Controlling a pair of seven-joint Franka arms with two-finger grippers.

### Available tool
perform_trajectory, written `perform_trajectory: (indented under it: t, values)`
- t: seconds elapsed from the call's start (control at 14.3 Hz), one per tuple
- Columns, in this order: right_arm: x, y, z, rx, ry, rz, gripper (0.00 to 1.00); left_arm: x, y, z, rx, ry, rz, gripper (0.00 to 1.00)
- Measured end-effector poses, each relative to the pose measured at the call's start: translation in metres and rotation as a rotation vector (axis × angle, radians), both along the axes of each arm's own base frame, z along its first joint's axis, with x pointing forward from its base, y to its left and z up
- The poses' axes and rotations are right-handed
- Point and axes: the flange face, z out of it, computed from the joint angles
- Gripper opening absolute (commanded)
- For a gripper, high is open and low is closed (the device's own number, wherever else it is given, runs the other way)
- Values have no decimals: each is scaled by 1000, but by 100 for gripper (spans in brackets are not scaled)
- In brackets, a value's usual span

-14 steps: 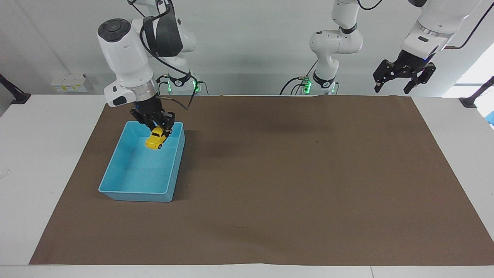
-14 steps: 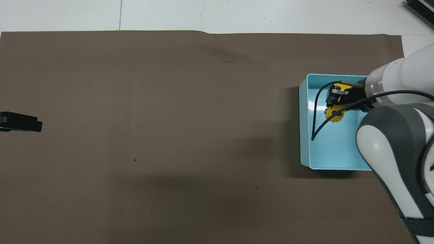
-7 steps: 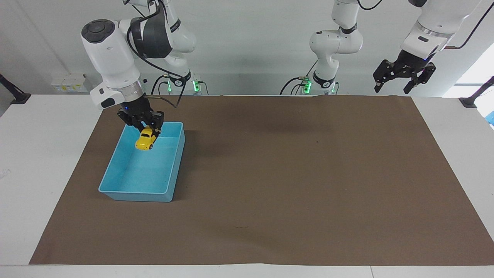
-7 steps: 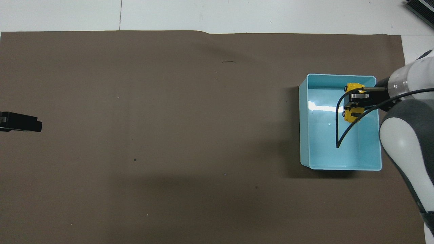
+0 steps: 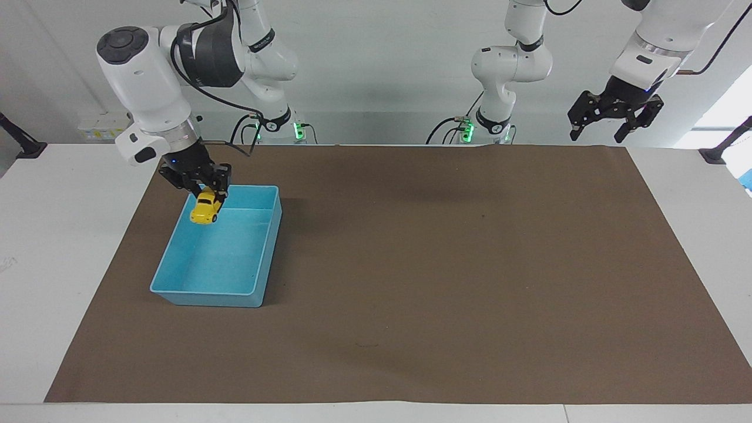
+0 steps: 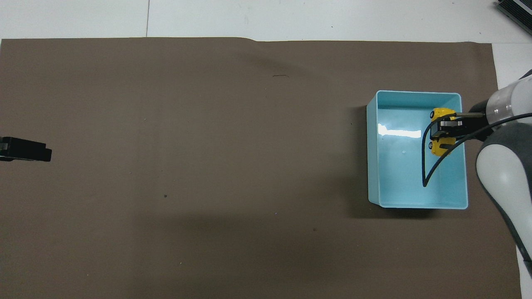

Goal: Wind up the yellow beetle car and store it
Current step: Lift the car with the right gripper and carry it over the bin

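My right gripper is clamped on the car, pinching it across the body so that it hangs about level. I hold it in the air over the bin, about midway along it front to back and toward the right arm's end of the table. In the overhead view the car shows against the bin's floor just inside the wall at that end, with a cable looping over the bin's middle.

As I judge it, the storing step is in hand and nearly done: the car is over the bin but not yet resting in it. Whether the winding has been done I cannot tell from what shows here; nothing on the car tells me that. What is left is to lower the car, let go of it inside the bin and pull my arm clear. The car sits close to the wall, so a drop from here could clip the rim.

My left gripper waits with its fingers spread and empty, raised over the mat's left-arm end, about midway front to back.
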Motion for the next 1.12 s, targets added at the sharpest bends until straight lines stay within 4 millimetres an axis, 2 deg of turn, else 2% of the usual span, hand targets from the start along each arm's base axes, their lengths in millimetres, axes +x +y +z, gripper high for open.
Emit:
perform_trajectory:
  t: [0.28,0.56,0.77,1.12]
  values:
    - [2,-2,-15,2,1,24,0,0,0,0,0,0,0,100]
    - [16,-15,-59,17,9,22,0,0,0,0,0,0,1,100]
    - [20,-15,-90,24,-3,25,0,0,0,0,0,0,1,100]
    - [22,-14,-129,34,-1,28,0,0,0,0,0,0,1,100]
